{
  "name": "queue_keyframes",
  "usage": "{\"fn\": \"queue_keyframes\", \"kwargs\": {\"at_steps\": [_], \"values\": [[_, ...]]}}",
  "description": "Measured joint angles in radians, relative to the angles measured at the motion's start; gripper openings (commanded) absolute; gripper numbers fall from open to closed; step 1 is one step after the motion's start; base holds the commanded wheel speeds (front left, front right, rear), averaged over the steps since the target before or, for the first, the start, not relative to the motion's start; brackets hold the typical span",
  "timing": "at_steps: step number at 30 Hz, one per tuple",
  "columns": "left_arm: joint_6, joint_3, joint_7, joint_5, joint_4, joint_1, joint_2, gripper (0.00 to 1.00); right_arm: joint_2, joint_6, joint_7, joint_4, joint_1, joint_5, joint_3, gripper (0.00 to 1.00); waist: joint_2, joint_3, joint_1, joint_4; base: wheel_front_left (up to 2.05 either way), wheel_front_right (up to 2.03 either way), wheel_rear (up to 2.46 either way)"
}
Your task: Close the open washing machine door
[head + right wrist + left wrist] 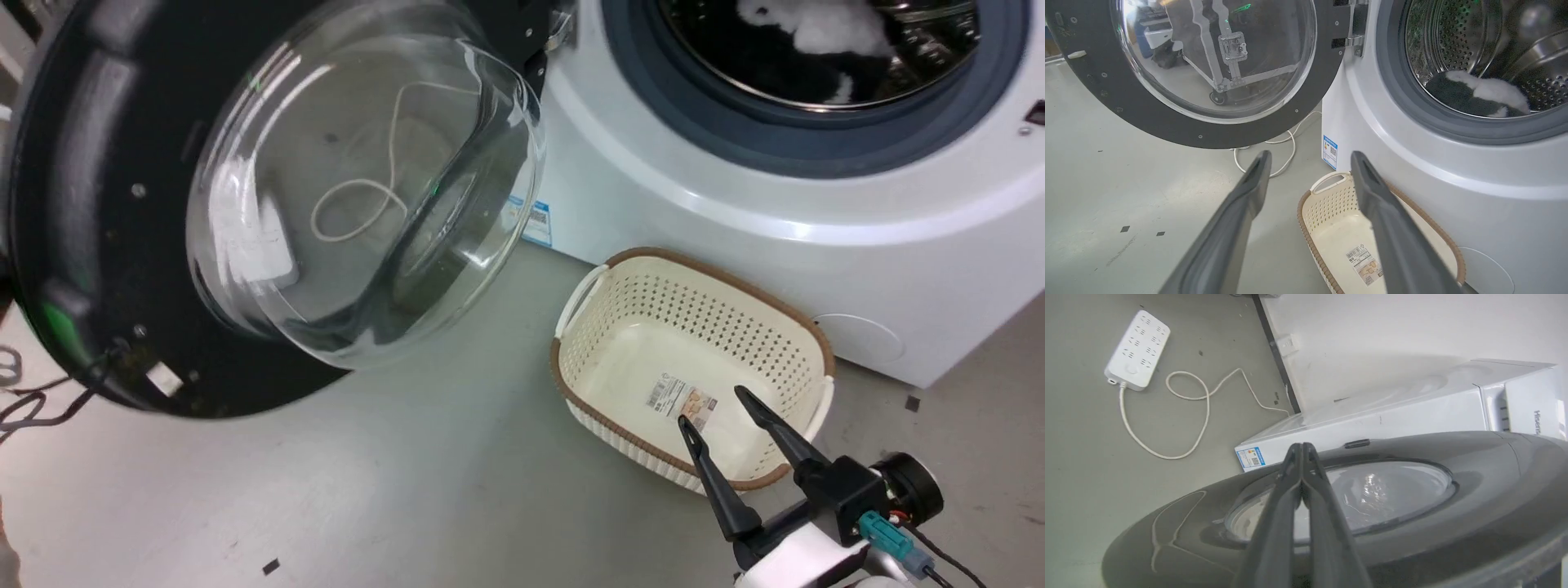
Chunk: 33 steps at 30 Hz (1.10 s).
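Well — open washing machine door [1494, 490] just beyond the closed left claw [1302, 446].

Washing machine door [277, 204]: glossy black ring, clear smooth glass. Basket [653, 302]: perforated plastic.

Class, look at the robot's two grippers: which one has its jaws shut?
The left gripper, jaws pressed together over the washing machine door; the right gripper has them apart above the laundry basket.

A cream basket [645, 318] with a brown rim sits on the grey floor [408, 474], just beside the white washer [694, 188], a label [682, 400] on its bottom. Black-and-white laundry [824, 28] lies in the drum [1453, 36]. A power strip [1138, 350] trails a looped cord [1206, 412].
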Motion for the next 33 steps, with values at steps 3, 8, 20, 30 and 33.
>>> {"fn": "queue_keyframes", "kwargs": {"at_steps": [3, 8, 20, 30, 33], "values": [[-0.022, -0.005, 0.088, -0.048, -0.037, 0.037, -0.015, 0.0, 0.002, 0.0, 0.0, 0.007, 0.001, 0.002, -0.004, 1.0, 0.0, -0.016, -0.0001, -0.005, 0.0, 0.0, 0.0], [-0.033, -0.013, 0.244, -0.149, -0.158, 0.154, -0.066, 0.0, 0.017, 0.0, -0.002, 0.021, 0.004, 0.006, -0.021, 1.0, 0.0, -0.06, -0.0002, -0.012, 0.0, 0.0, 0.0], [0.022, -0.169, 0.405, -0.233, -0.611, 0.521, -0.335, 0.0, 0.051, 0.0, -0.009, 0.023, 0.046, -0.018, -0.135, 1.0, 0.0, -0.167, -0.0004, -0.058, 0.0, 0.0, 0.0], [0.027, -0.562, 0.122, -0.44, -0.664, 0.657, -0.349, 0.0, 0.062, 0.0, 0.01, 0.002, 0.041, -0.064, -0.206, 1.0, 0.0, -0.129, -0.0002, -0.192, 0.0, 0.0, 0.0], [0.008, -0.678, 0.013, -0.486, -0.63, 0.635, -0.354, 0.0, 0.066, 0.0, 0.013, -0.001, 0.037, -0.072, -0.206, 1.0, 0.0, -0.104, -0.0002, -0.25, 0.0, 0.0, 0.0]]}}
